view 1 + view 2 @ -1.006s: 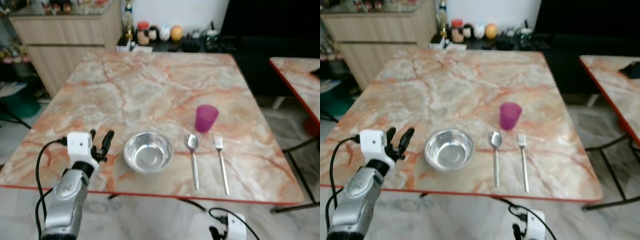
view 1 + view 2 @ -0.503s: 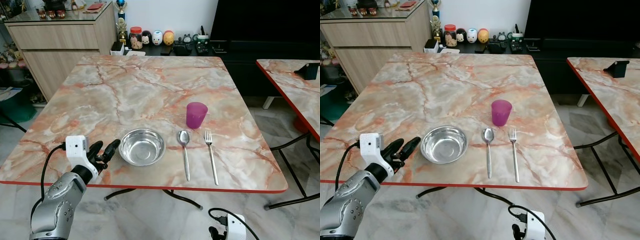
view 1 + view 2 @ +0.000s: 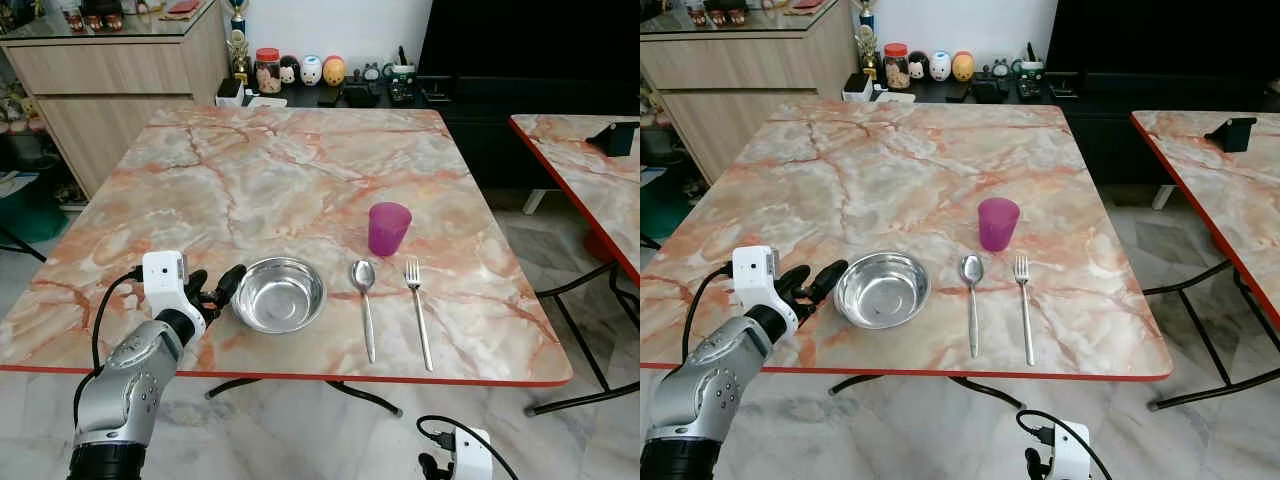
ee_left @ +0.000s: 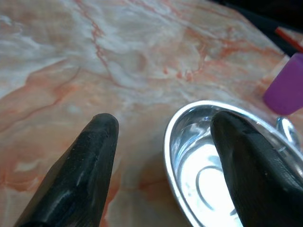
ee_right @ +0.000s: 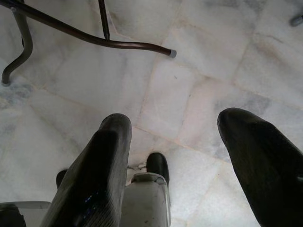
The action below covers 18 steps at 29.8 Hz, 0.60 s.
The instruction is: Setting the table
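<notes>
Beside the bowl [image 3: 279, 295]: my left tool [image 3: 214, 288], fingers spread, empty
Risk: one finger [image 4: 246, 161] overhangs the rim; pushing nudges the bowl into the spoon [image 3: 365, 308].

Counter [image 3: 250, 170]: glossy marble look. Bowl [image 3: 279, 295], spoon [image 3: 365, 305], fork [image 3: 416, 310]: shiny metal. Cup [image 3: 388, 228]: matt purple plastic. Floor [image 5: 199, 90]: smooth marble tile.

We note a marble-patterned tabletop [image 3: 280, 160] with a red edge. Near its front edge lie, left to right, a steel bowl [image 3: 279, 294], spoon [image 3: 365, 303] and fork [image 3: 416, 305]; a purple cup [image 3: 388, 228] stands just behind them.
</notes>
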Available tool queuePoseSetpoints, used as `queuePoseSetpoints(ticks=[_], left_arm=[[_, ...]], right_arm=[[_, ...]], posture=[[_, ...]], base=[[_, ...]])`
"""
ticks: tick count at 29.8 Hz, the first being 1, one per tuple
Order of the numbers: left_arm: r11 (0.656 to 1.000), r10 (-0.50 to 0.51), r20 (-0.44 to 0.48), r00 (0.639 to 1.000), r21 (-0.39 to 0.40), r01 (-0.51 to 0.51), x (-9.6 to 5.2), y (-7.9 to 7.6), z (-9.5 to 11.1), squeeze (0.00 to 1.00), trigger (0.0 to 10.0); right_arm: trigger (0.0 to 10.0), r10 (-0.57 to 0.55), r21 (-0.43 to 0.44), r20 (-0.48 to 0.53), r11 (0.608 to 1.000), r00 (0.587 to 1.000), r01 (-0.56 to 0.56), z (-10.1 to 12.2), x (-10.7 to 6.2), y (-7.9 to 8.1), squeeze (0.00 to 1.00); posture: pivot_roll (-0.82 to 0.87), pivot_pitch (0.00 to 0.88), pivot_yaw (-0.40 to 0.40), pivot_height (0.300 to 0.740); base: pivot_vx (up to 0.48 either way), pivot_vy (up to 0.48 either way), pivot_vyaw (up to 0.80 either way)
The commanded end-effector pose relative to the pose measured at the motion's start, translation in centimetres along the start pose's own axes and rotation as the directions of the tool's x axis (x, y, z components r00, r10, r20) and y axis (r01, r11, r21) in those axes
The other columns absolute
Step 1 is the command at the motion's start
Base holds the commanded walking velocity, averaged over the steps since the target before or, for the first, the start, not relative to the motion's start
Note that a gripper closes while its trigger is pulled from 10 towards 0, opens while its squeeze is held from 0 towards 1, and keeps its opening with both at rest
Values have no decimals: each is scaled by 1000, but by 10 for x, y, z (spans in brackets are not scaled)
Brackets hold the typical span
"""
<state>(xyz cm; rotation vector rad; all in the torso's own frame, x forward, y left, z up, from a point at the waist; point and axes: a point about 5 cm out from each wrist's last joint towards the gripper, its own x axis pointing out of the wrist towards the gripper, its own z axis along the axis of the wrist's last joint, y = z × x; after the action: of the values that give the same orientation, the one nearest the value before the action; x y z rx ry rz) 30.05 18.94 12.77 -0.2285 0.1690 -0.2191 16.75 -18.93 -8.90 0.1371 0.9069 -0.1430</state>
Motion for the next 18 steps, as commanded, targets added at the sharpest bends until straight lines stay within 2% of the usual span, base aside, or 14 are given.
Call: queuePoseSetpoints(ticks=[1,5,6,12,13,18], left_arm=[[1000,5,-23,1000,18,-5,3,0,-2,0,10000],[998,20,-47,999,53,-18,5,1,-5,0,10000],[998,18,-50,999,63,-15,5,1,-6,1000,10000],[998,16,-55,998,64,-13,6,-1,-8,1000,10000],[998,17,-57,998,66,-13,6,-1,-8,24,10000],[997,14,-65,998,70,-10,7,-1,-9,0,10000]], right_arm=[[10000,0,4,-7,1000,1000,0,-1,0,1,0],[10000,1,4,-8,1000,1000,-1,-1,0,2,0],[10000,1,4,-8,1000,1000,-1,-1,0,2,0],[10000,0,6,-6,1000,1000,0,-1,0,2,0],[10000,-1,7,-6,1000,1000,1,-1,0,2,0],[10000,0,7,-7,1000,1000,0,-1,0,2,0]], posture=[[40,0,-1,740],[42,0,-2,740],[42,0,-2,740],[39,0,-1,740],[41,0,-2,740],[39,0,-2,740]], base=[[0,0,0],[0,0,0],[0,0,0],[0,0,0],[0,0,0],[0,0,0]])
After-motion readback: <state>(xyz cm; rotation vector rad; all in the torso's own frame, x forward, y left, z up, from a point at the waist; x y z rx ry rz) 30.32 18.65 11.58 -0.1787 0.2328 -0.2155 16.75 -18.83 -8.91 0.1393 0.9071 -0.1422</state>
